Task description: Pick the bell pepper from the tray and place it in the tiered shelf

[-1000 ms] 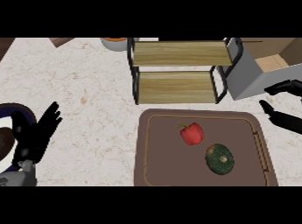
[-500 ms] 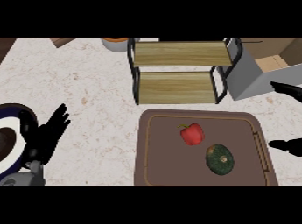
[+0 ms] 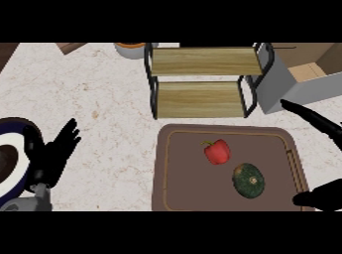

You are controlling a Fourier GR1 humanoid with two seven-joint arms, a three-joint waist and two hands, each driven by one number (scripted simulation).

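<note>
A red bell pepper (image 3: 216, 152) lies in the middle of the brown tray (image 3: 177, 173), with a dark green squash (image 3: 248, 180) just right of and below it. Beyond the tray stands the tiered shelf (image 3: 202, 89) with two wooden boards in a black frame. My right hand (image 3: 333, 163) is at the tray's right edge, open, one finger stretched up along the right and the thumb low by the tray's corner; it holds nothing and is apart from the pepper. My left hand (image 3: 55, 156) rests open at the lower left, fingers up.
A dark blue and white plate (image 3: 12, 178) with a brown item lies at the left edge, partly behind my left hand. A grey open box (image 3: 305, 82) stands right of the shelf. An orange-rimmed bowl (image 3: 130, 48) sits at the back.
My right hand has spread wider and dropped lower along the tray's right edge. My left hand has shifted slightly right. The pepper has not moved.
</note>
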